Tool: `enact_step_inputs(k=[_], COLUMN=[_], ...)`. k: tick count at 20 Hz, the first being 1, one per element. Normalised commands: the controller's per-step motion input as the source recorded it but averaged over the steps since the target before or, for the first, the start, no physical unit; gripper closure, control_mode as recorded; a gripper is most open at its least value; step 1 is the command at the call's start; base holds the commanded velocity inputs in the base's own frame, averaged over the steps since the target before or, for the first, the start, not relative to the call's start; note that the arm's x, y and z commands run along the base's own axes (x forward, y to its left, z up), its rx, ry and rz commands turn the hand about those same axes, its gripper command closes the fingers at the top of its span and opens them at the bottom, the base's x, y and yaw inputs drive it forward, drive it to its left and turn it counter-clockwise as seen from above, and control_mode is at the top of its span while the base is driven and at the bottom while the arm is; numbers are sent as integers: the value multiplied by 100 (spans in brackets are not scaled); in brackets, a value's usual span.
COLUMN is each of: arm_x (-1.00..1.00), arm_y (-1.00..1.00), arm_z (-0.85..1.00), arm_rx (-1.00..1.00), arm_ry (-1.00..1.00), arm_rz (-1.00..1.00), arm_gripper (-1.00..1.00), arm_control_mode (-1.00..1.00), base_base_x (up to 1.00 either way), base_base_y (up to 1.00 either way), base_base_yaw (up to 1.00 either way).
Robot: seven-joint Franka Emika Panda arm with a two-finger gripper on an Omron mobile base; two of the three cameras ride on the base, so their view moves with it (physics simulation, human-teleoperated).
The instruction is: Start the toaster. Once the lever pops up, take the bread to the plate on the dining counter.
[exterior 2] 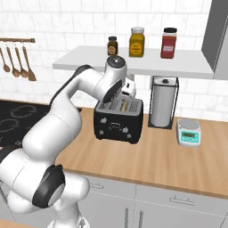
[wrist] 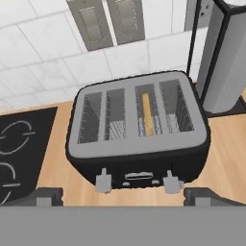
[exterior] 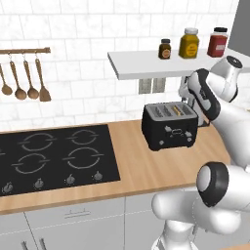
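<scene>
The black toaster stands on the wall-side wood counter, seen from above in the hand view, and also shows as the toaster and the toaster. The bread, a thin golden slice, sits upright in the third slot from the left, also visible as the bread. Two grey levers stick out of the toaster's front. My gripper hovers open above the toaster, fingertips wide apart with nothing between them. The plate and the dining counter are out of view.
A black hob lies left of the toaster. A paper towel holder and a small scale stand to its right. A white shelf with three jars hangs above, and wooden utensils hang on the wall.
</scene>
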Motion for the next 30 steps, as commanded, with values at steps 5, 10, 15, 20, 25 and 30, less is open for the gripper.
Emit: enact_step_inputs(k=[5,10,15,20,25,30], arm_x=[24,10,0,0,0,0], arm_y=[13,2,0,0,0,0], arm_z=[0,0,0,0,0,0], arm_rx=[-8,-5,0,0,0,0], arm_ry=[0,0,0,0,0,0], arm_rz=[0,0,0,0,0,0], arm_gripper=[-100,-100,-100,-100,-100,-100], arm_control_mode=[-100,-100,-100,-100,-100,-100], base_base_x=[0,0,0,0,0,0], base_base_y=[0,0,0,0,0,0], base_base_yaw=[0,0,0,0,0,0])
